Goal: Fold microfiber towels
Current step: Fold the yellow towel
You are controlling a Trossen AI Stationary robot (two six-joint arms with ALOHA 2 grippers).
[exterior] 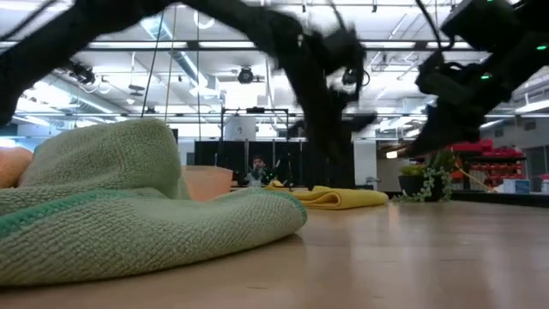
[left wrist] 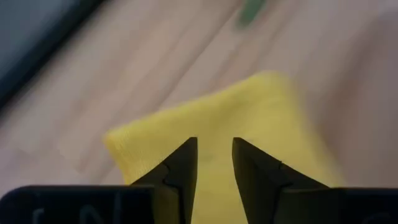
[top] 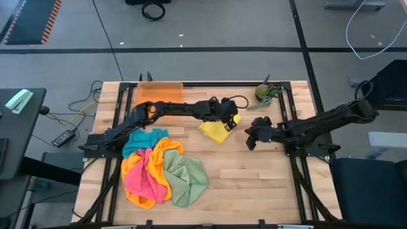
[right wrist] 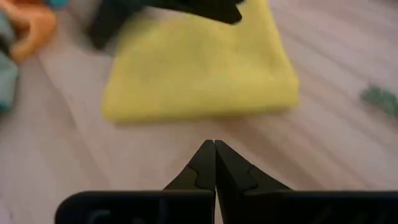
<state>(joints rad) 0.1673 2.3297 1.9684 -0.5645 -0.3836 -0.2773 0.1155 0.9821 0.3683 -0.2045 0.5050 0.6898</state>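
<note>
A yellow microfiber towel (top: 216, 131) lies folded flat on the wooden table, right of centre toward the far side; the low view shows it as a flat yellow pad (exterior: 339, 198). My left gripper (top: 230, 121) hangs just above its far right part, fingers a little apart (left wrist: 214, 144) with nothing between them. My right gripper (top: 249, 141) hovers over bare wood right of the towel, shut (right wrist: 214, 144), pointing at the towel (right wrist: 199, 68). A crumpled heap of teal (top: 147, 138), orange (top: 162, 152), pink (top: 141, 178) and sage green (top: 187, 178) towels rests on the table's near left.
A translucent orange tray (top: 160, 92) stands at the far edge left of centre. A small green plant (top: 267, 93) sits at the far right corner. The green towel (exterior: 129, 206) fills the left of the low view. Bare wood (top: 254, 184) spreads over the near right.
</note>
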